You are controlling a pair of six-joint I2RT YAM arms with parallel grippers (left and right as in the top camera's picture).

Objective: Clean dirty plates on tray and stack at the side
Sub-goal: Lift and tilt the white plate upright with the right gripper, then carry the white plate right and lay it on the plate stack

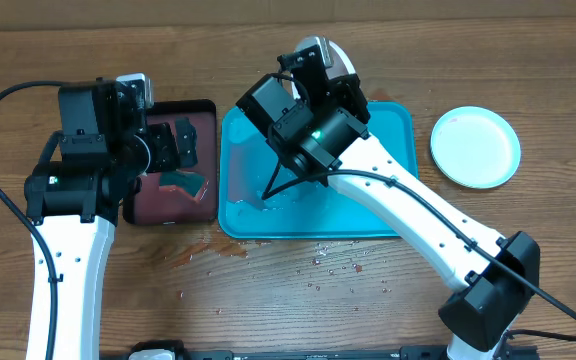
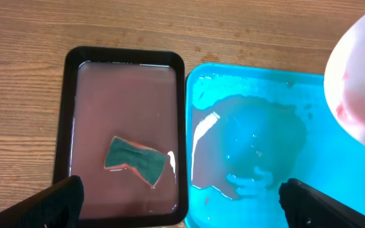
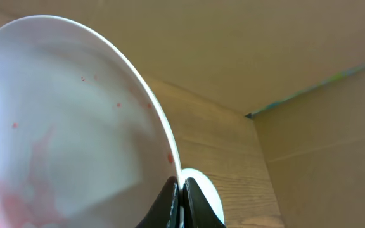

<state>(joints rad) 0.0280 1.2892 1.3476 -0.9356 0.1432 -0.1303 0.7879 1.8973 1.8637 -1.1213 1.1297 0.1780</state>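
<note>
The right tool (image 3: 181, 196) is clenched on the rim of the white plate (image 3: 75, 126). The plate stands nearly on edge, rising from the pinch toward 11 o'clock in the wrist view, its red-smeared face showing. Overhead, it hangs above the 12 o'clock rim of the blue tray (image 1: 393, 120). The mint plate (image 1: 475, 147) lies flat on the counter (image 1: 548, 60), at the tray's 3 o'clock. The left tool (image 2: 189, 206) hangs released over the dark-red tray (image 2: 125, 101).

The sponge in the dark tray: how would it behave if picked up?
Probably soft and bendy: the sponge already looks curved. It lies in reddish water in the dark tray, so likely soaked, heavier than it looks, and drippy.
</note>
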